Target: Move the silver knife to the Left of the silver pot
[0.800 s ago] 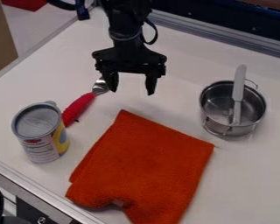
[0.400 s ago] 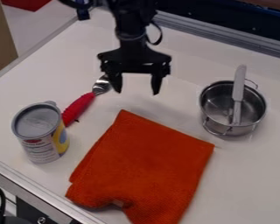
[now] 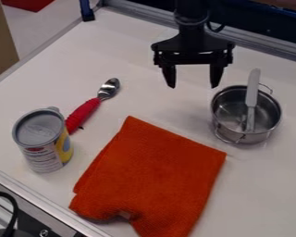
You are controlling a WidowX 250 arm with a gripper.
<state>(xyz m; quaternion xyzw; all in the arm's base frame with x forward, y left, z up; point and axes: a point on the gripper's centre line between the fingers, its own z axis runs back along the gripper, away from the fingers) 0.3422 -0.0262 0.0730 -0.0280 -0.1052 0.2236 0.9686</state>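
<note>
Seemingly a lab (robot arm point(image 3: 191, 38), metal-edged table point(image 3: 64, 65))

open table point(image 3: 144, 99) betw spoon point(image 3: 85, 113) & pot point(image 3: 265, 136), past cloth's point(image 3: 157, 176) far corner. narrower lane betw cloth & pot. upright can point(image 3: 45, 155) by spoon's grip blocks low pass there. knife point(image 3: 252, 92) juts over pot's far rim, in way from above.

Knife point(image 3: 252, 95) in pot point(image 3: 228, 113); cloth point(image 3: 157, 176), can point(image 3: 44, 155) left of pot; spoon point(image 3: 83, 114) behind can.
</note>
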